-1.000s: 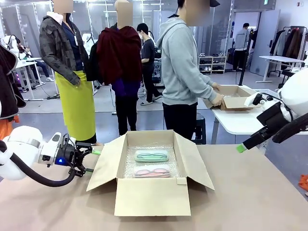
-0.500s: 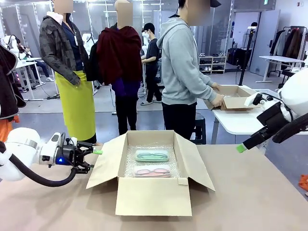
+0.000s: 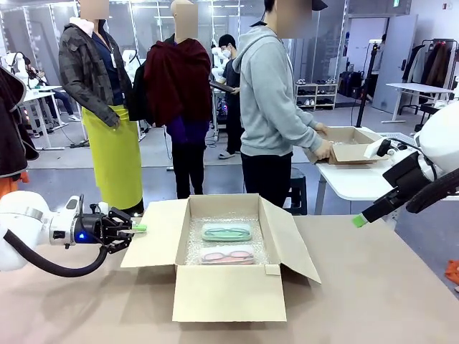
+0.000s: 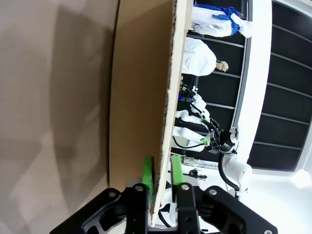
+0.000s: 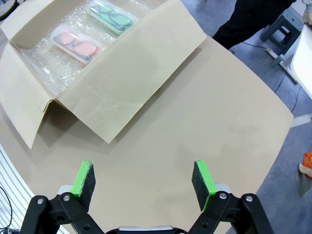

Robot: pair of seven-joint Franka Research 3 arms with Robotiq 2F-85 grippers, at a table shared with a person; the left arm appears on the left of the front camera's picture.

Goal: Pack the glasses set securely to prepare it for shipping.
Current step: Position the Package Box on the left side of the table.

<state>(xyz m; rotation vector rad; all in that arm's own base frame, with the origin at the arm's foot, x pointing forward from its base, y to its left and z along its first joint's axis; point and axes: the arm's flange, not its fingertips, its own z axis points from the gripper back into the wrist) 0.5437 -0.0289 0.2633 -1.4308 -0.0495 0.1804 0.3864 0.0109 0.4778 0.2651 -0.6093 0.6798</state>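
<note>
Glasses set inside open cardboard box (image 3: pixel 229 294) at table centre: pink case (image 3: pixel 226 256) near, mint green case (image 3: pixel 226 231) behind, both on bubble wrap (image 3: pixel 193 247).

Step, by my judgement: fold left flap (image 3: pixel 154 233) over, swing slowly toward 3 o'clock, keep grip near edge.

Left end effector (image 3: pixel 133 228) pinched closed on flap edge. Right end effector (image 5: pixel 144 185) wide, empty, above table (image 5: pixel 219 126) at 3 o'clock.

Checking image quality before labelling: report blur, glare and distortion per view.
Front view: sharp and evenly lit, glasses cases clear. Left wrist view: rolled sideways, cardboard flap soft up close between the left hand. Right wrist view: wide-angle bending, table edge curved, bubble wrap glinting.
</note>
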